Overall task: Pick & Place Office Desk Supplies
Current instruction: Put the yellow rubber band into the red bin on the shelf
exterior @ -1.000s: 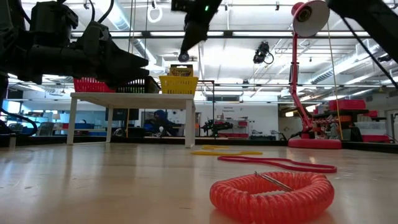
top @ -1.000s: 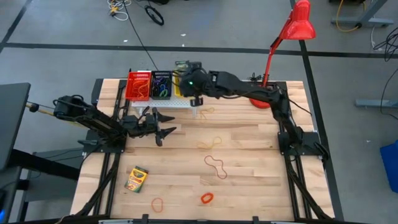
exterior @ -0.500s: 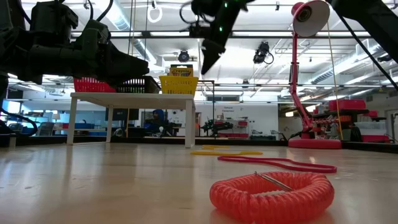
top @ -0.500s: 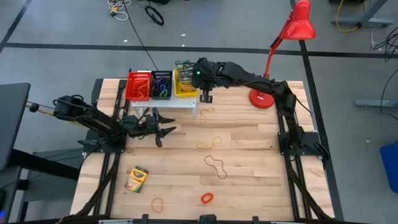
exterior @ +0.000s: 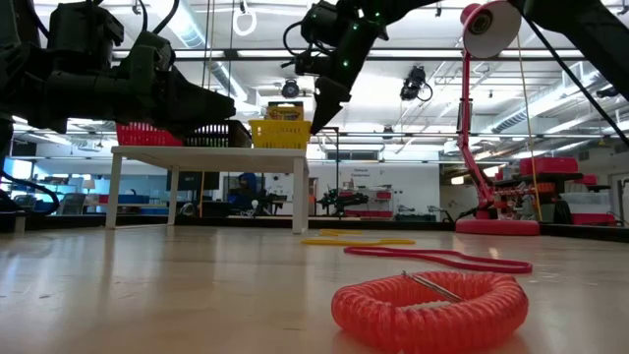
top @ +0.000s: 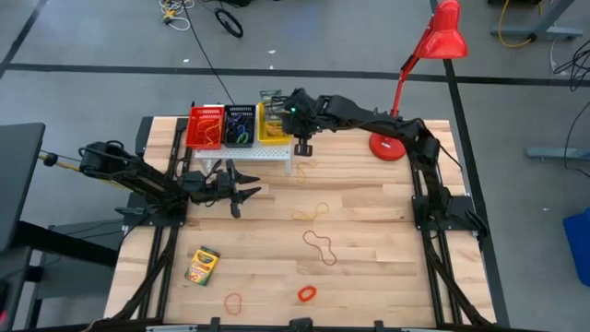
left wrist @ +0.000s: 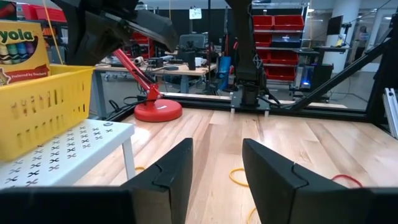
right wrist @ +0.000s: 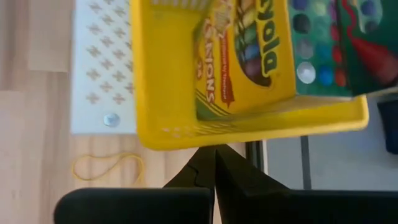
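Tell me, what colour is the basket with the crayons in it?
Yellow. The basket shows best in the right wrist view, with a crayon box inside.

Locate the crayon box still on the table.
High view: the crayon box lies flat on the table's front left, apart from an orange rubber band nearer the front edge.

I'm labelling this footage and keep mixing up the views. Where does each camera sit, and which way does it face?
High: overhead, looking straight down; both arms, left gripper, right gripper.
Low: at tabletop height, looking level past an orange coiled loop; arms enter from above.
Left wrist: on the left arm, looking across the table past its own fingers.
Right wrist: on the right arm, looking down; its shut fingers show.
Shared: both wrist views show the yellow basket holding a crayon box.
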`<act>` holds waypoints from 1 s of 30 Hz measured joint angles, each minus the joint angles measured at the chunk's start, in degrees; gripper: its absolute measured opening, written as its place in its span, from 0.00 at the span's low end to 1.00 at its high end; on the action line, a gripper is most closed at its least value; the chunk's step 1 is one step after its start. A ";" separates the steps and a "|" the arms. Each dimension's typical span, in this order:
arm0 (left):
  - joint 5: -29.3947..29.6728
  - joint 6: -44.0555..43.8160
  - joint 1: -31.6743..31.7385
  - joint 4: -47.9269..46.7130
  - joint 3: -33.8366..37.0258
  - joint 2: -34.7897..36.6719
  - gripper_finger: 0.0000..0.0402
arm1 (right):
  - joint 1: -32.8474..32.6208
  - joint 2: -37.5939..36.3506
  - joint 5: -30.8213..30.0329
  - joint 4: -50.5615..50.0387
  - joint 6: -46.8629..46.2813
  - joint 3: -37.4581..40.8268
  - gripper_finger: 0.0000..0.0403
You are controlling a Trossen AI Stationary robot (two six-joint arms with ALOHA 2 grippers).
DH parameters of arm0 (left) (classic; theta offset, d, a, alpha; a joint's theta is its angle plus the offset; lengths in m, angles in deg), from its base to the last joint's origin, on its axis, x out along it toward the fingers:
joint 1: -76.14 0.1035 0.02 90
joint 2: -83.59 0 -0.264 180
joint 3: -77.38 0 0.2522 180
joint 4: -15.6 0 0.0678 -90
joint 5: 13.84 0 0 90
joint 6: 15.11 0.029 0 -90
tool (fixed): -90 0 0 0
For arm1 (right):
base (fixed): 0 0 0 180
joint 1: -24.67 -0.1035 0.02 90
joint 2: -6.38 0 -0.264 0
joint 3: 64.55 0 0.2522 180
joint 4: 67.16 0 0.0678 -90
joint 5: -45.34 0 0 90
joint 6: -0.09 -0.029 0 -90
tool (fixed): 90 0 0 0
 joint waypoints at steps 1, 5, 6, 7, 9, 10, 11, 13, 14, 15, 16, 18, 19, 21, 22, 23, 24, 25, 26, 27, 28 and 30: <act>0.00 0.00 0.00 0.01 0.00 0.00 0.36 | -0.12 0.00 0.35 0.21 0.25 0.00 0.01; 0.07 -0.11 0.00 0.00 0.00 0.00 0.36 | -0.78 0.00 1.24 0.22 0.32 0.00 0.01; 0.21 -0.18 0.00 0.02 0.00 0.00 0.36 | -0.98 0.00 1.21 0.22 0.35 0.00 0.01; 0.27 -0.20 0.00 0.00 0.00 0.00 0.36 | -1.10 0.00 1.18 0.22 0.48 0.00 0.01; 0.31 -0.20 0.00 0.00 0.00 0.00 0.36 | -1.39 -0.14 1.09 -0.16 0.69 0.00 0.01; 0.31 -0.22 0.00 0.00 0.00 0.00 0.36 | -1.63 -0.41 0.96 -1.02 0.62 0.00 0.01; 0.31 -0.32 0.00 -0.03 0.00 0.00 0.36 | -2.01 -0.71 0.43 -1.78 0.28 0.00 0.01; -0.03 -0.83 0.00 -0.82 0.02 0.00 0.36 | -2.87 -2.01 -0.01 -4.33 -1.25 0.01 0.01; -0.32 -1.14 -0.02 -1.29 0.02 -0.02 0.36 | -3.62 -2.90 -0.06 -5.44 -1.91 0.33 0.01; -0.68 -1.60 -0.02 -1.73 0.02 -0.02 0.36 | -4.45 -4.19 0.26 -5.20 -2.34 1.40 0.00; -1.09 -1.76 -0.04 -2.04 0.04 -0.02 0.36 | -5.35 -5.75 0.85 -4.52 -2.83 3.20 0.00; -1.46 -1.97 -0.36 -2.44 0.04 -0.02 0.36 | -7.22 -9.70 1.69 -0.10 -3.78 9.62 0.00; -1.50 -1.96 -0.51 -2.60 0.04 -0.02 0.35 | -8.06 -12.01 2.28 3.32 -4.49 13.81 0.00; -1.49 -1.70 -1.08 -2.61 0.04 -0.02 0.34 | -9.51 -17.06 3.36 11.20 -6.46 23.34 0.00; -1.51 -1.66 -1.27 -2.62 0.04 -0.02 0.33 | -10.19 -19.61 3.91 15.58 -7.65 28.10 0.00; -1.53 -1.64 -1.57 -2.62 0.04 -0.02 0.32 | -10.96 -22.14 4.04 19.97 -8.96 32.76 0.00; -1.53 -1.66 -1.91 -2.62 0.04 -0.02 0.31 | -11.81 -24.58 3.96 24.37 -10.44 37.26 0.00; -1.51 -1.71 -2.22 -2.68 0.04 -0.02 0.29 | -12.73 -26.78 4.00 28.46 -12.00 41.54 0.00; -1.51 -1.95 -2.54 -3.29 -0.18 -0.02 0.28 | -13.77 -28.82 4.06 32.07 -13.48 45.29 0.00; -1.53 -2.42 -3.01 -4.72 -0.83 -0.02 0.26 | -14.78 -30.71 4.09 35.88 -15.03 49.21 0.00; -1.51 -3.26 -3.50 -6.36 -1.65 -0.02 0.24 | -15.91 -32.34 3.82 39.86 -16.45 52.72 0.00; -1.51 -4.49 -4.64 -11.25 -4.15 -0.02 0.20 | -18.07 -35.24 1.92 47.73 -18.70 59.15 0.00</act>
